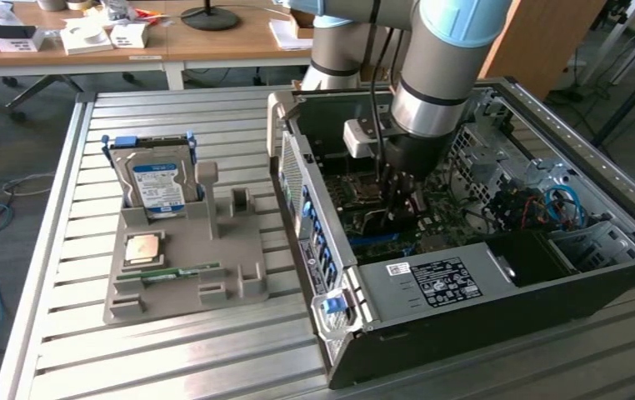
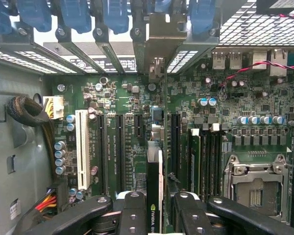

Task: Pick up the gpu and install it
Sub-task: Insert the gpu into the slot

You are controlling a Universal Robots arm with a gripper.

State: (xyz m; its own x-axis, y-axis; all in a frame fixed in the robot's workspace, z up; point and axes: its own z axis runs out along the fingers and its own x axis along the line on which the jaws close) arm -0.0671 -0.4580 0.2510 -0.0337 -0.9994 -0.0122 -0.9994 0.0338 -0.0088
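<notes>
My gripper (image 2: 155, 215) is shut on the gpu (image 2: 154, 181), with a black finger on each side of the card. The card shows edge-on, black with a green logo, standing upright over the green motherboard (image 2: 127, 98) among its long black slots. Its silver end bracket (image 2: 159, 34) reaches up to the rear expansion openings with the blue latches. Whether the card's edge sits in a slot is hidden. In the exterior view the gripper (image 1: 401, 200) hangs deep inside the open computer case (image 1: 484, 333), below the grey and blue arm.
The CPU socket (image 2: 257, 188), a white slot (image 2: 82, 147) and a bundle of cables (image 2: 27, 112) surround the card. On the slatted table a grey holder (image 1: 245, 279) carries a hard drive (image 1: 157, 183), a CPU (image 1: 143, 248) and a memory stick (image 1: 178, 272).
</notes>
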